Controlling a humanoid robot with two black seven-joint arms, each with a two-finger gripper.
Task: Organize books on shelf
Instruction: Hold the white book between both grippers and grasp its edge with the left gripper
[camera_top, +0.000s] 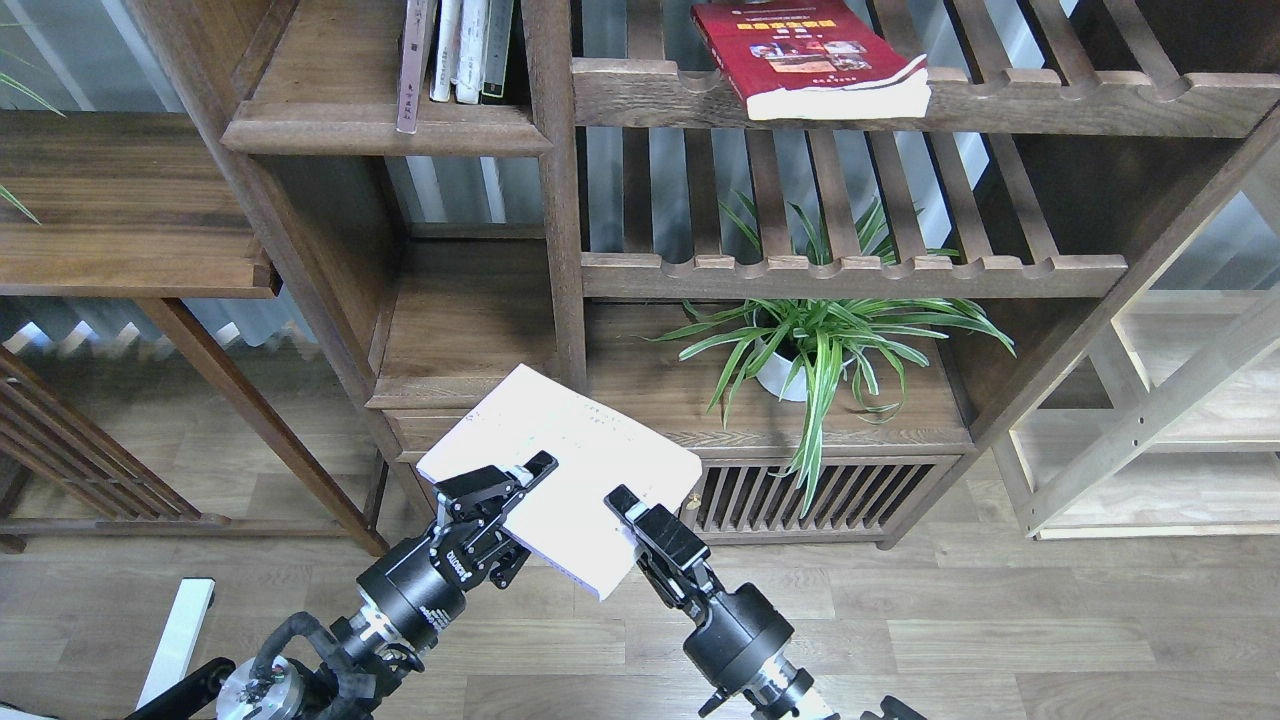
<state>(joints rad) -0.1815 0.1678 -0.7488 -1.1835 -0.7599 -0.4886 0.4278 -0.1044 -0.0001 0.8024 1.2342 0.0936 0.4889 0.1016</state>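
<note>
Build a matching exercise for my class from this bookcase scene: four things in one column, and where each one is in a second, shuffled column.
Things
1. red book
2. white book
3. potted plant
4. thin upright books

Places
A. on the low ledge under the slatted racks
B. between the left pincer and right pincer
C. lying flat on the upper slatted rack
D. standing on the solid shelf at upper left

Pairs: 1-C, 2-B, 3-A, 4-D

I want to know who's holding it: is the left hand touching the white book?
Touching: head view shows left gripper fingers overlapping the white book's edge.
</note>
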